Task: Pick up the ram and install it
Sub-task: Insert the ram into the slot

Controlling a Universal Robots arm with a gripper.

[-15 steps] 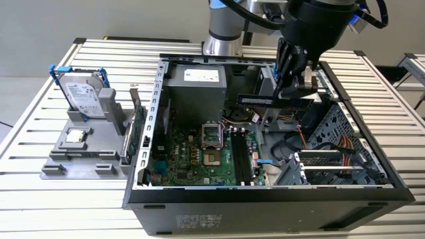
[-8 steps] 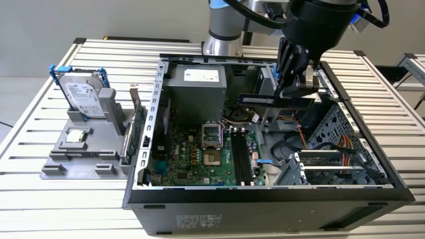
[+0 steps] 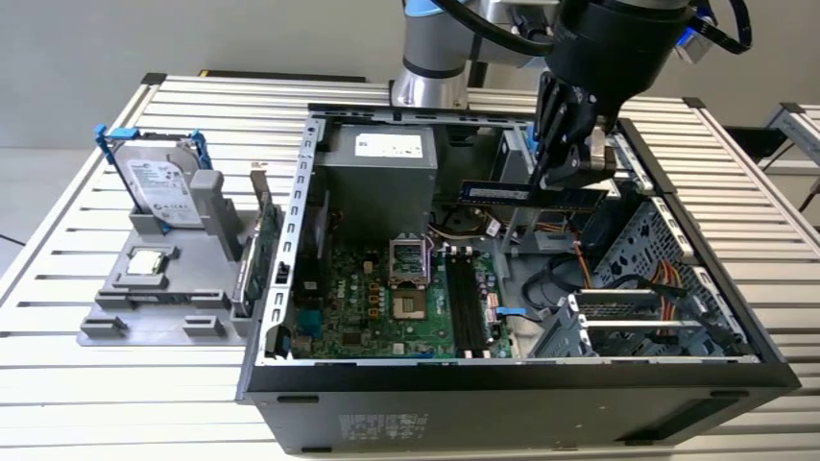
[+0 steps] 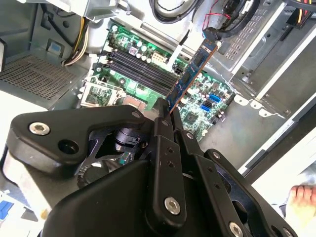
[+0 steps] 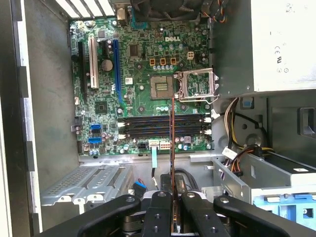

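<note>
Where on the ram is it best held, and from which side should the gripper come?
Pinch the ram across its two flat faces at the upper long edge, from above, as the gripper does. It is thin and stands on edge; this probably leaves the lower edge free for the slots.

All views look down onto the motherboard [image 3: 372, 298] [image 4: 207, 106] [image 5: 143, 64]

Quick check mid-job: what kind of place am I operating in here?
Probably a robot PC-assembly test bench: a slatted metal table, an open computer case, and a grey parts fixture holding a hard drive. The hand grips the ram over the case.
</note>
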